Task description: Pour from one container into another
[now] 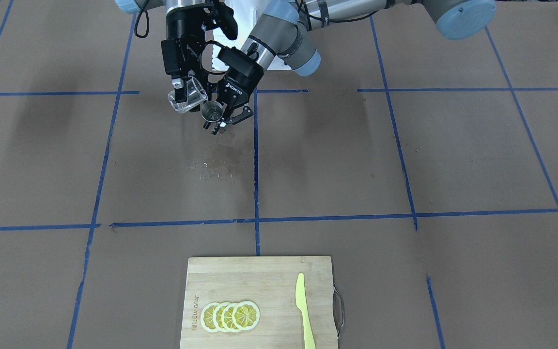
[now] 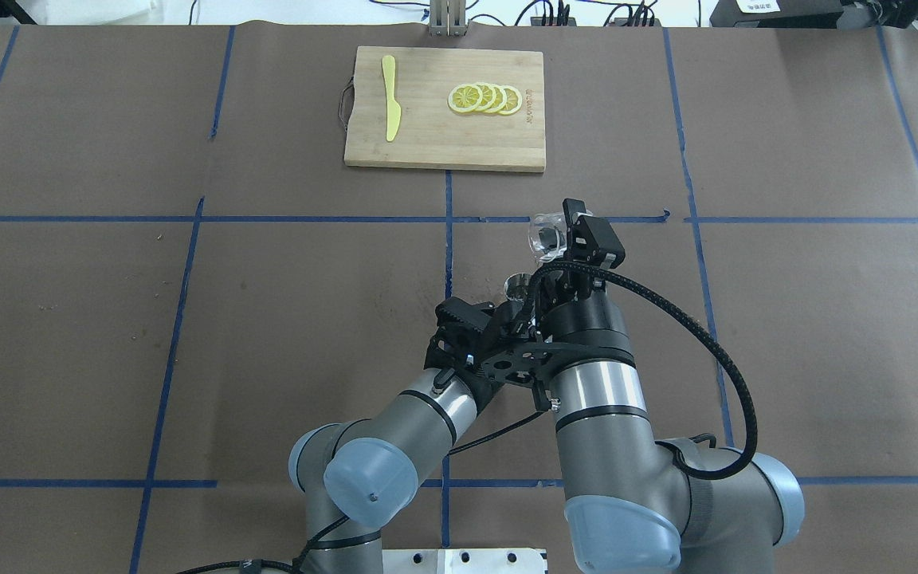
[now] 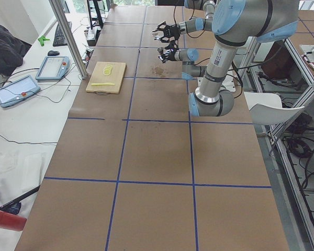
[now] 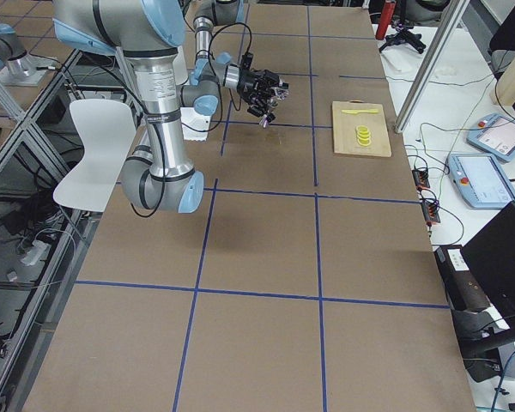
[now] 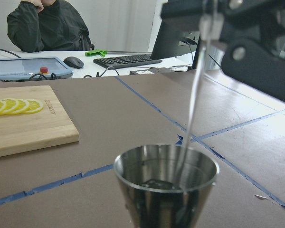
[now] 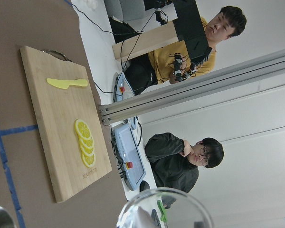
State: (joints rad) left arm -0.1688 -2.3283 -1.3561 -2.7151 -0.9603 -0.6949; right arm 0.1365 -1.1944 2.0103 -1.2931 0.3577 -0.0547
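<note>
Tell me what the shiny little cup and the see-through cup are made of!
The shiny cup looks like polished steel: it is silver-grey, with mirror-like reflections on its wall. The see-through cup seems to be clear glass, though clear plastic can't be ruled out: you can see straight through it.

Glass tumbler [image 1: 185,100]: clear, short, thick base. I see it in the air in the right gripper [image 1: 189,93], tipped well over, lip aimed down toward the jigger [image 1: 211,110].

Jigger: shiny steel, hourglass shape with a narrow waist. It sits upright in the left gripper [image 1: 221,119], just beside and below the glass lip.

Left wrist view: a thin clear stream [image 5: 194,95] drops into the jigger's upper cup. A little liquid is pooled at the bottom.
</note>
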